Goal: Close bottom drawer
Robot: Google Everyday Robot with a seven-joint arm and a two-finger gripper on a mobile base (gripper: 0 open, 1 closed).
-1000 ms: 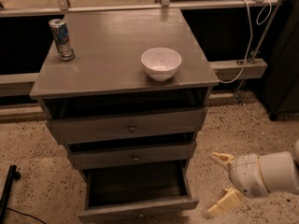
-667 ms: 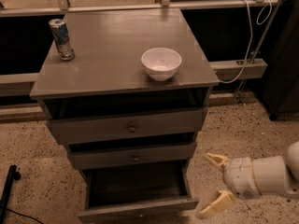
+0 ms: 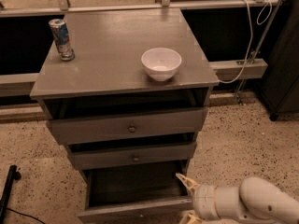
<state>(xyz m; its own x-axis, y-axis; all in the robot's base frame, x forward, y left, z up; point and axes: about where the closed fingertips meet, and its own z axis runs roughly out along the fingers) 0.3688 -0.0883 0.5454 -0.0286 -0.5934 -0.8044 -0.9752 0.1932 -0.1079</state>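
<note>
Camera view: gripper [image 3: 183, 198] sits low, fingers spread wide, gripping nothing. Over the last second it has moved down and a little left. The bottom drawer [image 3: 135, 209] stands pulled out just to its left, its right front corner by the upper fingertip. Approach looks nearly done; the closing push has likely not started.

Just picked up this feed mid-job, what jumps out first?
The bottom drawer stands pulled well out at the foot of the grey cabinet. The gripper sits at its right front corner, fingers spread. On top, a white bowl stands front right, a can back left.
</note>
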